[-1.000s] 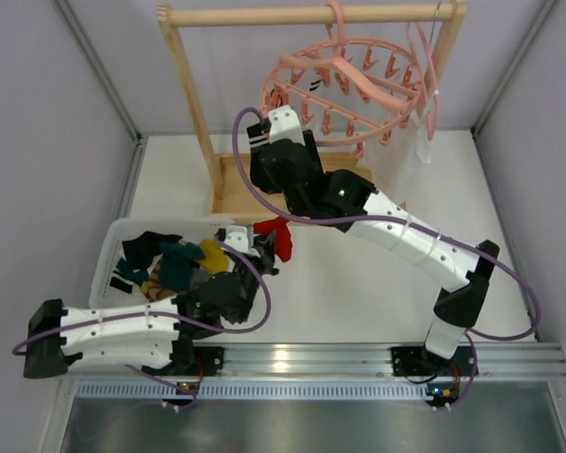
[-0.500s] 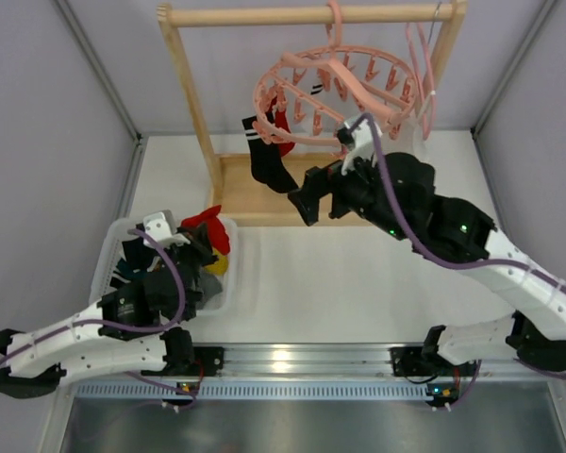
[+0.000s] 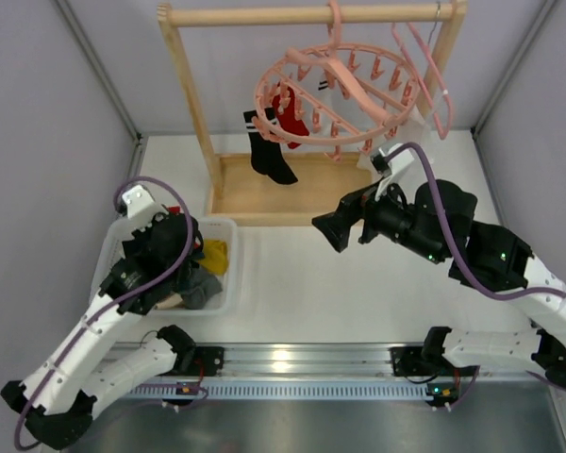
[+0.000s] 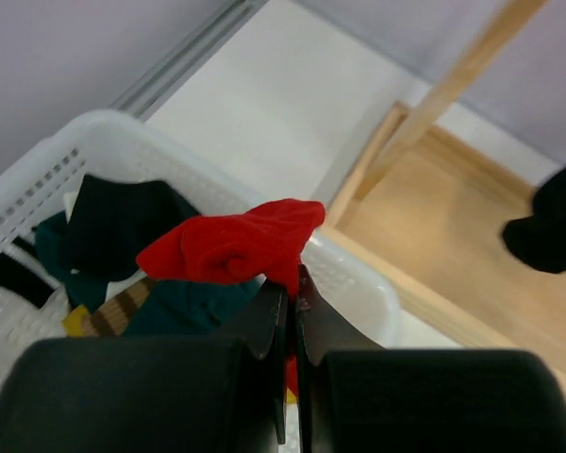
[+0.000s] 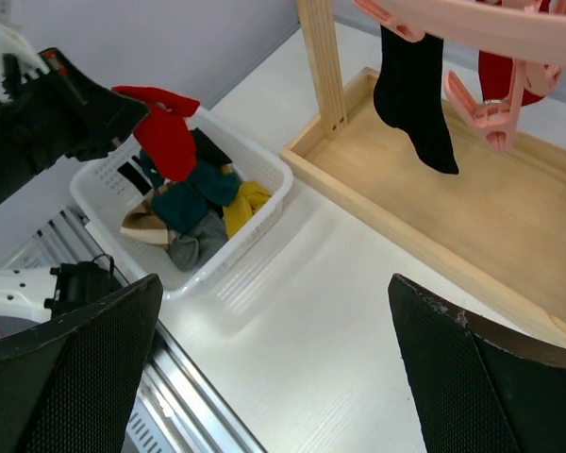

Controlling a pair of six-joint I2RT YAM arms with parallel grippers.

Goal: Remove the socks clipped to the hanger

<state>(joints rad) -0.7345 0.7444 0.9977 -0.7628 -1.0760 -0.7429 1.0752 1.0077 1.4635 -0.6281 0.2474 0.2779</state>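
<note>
1. Nearest, at about 8 o'clock in the top view, the white basket (image 5: pixel 264 162) already holds a heap of loose socks in dark teal, black, yellow and grey. That part of the job looks done.
2. Directly above the basket, the left gripper (image 4: pixel 291 283) is clenched on a red sock (image 4: pixel 236 243), which hangs over the heap. It has not been let go. The basket rim lies just beside the sock, so dropping it should land it on the heap.
3. Toward the middle, the right gripper (image 3: pixel 335 229) has its fingers spread wide and carries nothing. It hovers at the front edge of the rack's base tray, well apart from the basket. The bare tabletop here is the widest free room.
4. At 12 o'clock stands the wooden rack. Its raised base tray (image 3: pixel 302 193) and left post (image 3: pixel 193 104) are the edges to avoid.
5. Farthest, the hanger (image 3: pixel 302 58) hangs from the rack's top bar. A black sock (image 3: pixel 264 151) and another red one (image 3: pixel 288 118) hang clipped at its 9 o'clock side, close to the post. I judge these two and the white socks still on the hanger are what is left to do.
</note>
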